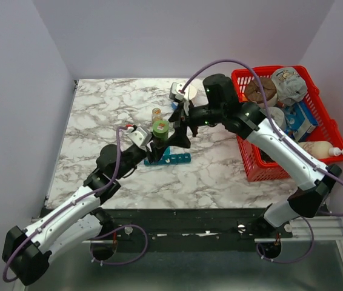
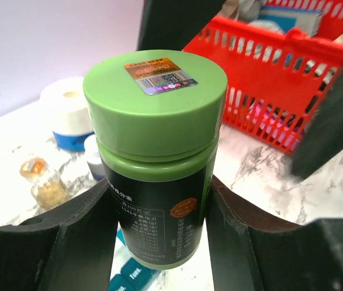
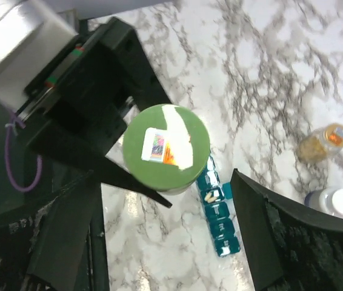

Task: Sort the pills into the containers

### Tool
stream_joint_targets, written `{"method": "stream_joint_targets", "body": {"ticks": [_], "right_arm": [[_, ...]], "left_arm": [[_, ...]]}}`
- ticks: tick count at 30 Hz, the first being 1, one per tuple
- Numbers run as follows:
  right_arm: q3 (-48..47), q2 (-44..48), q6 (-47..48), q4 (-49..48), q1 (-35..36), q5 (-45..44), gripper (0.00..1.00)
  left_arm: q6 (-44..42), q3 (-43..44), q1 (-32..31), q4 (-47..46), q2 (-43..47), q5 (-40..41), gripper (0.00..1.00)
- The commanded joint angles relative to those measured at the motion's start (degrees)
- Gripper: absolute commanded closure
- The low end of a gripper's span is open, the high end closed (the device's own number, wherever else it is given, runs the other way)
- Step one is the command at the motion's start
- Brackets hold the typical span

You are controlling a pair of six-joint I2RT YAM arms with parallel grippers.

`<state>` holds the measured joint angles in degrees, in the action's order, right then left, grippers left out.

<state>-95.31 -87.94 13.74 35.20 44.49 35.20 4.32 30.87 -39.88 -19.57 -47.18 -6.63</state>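
My left gripper point(image 1: 157, 143) is shut on a dark pill bottle with a green cap point(image 1: 160, 127) and holds it upright above the table. In the left wrist view both fingers press the bottle's sides point(image 2: 162, 230). My right gripper point(image 1: 180, 130) is open, with its jaws spread wide on either side of the green cap point(image 3: 165, 145) and not touching it. The teal pill organizer point(image 1: 176, 159) lies flat just below the bottle. In the right wrist view one of its compartments is open with pale pills in it point(image 3: 211, 195). Its end shows under the bottle point(image 2: 129, 276).
A small amber bottle point(image 1: 156, 113) and a white jar with a blue base point(image 1: 186, 92) stand behind the organizer. A small white-capped bottle point(image 3: 335, 203) stands by them. A red mesh basket point(image 1: 256, 163) full of packages is at the right.
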Motion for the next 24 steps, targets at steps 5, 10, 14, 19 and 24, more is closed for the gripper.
{"method": "stream_joint_targets", "body": {"ticks": [5, 10, 14, 19, 24], "right_arm": [[-9.5, 4.2, 38.1, 27.1, 0.2, 22.6, 0.00], [-11.6, 1.9, 52.2, 36.3, 0.2, 31.1, 0.00], [-12.2, -0.8, 52.8, 39.5, 0.9, 33.6, 0.02], [-10.4, -1.8, 51.4, 40.1, 2.1, 33.2, 0.09], [-7.9, -0.4, 45.9, 34.0, 2.3, 31.5, 0.14]], "left_arm": [[-2.6, 0.2, 2.3, 4.4, 7.0, -29.4, 1.00], [-2.9, 3.0, 2.5, 7.6, 5.9, -40.2, 1.00], [-1.4, 4.5, 2.6, 6.5, 3.8, -44.6, 1.00], [0.1, 5.5, 2.6, 4.5, 1.1, -47.8, 1.00], [0.0, 6.1, 2.6, 4.5, 0.2, -48.4, 1.00]]}}
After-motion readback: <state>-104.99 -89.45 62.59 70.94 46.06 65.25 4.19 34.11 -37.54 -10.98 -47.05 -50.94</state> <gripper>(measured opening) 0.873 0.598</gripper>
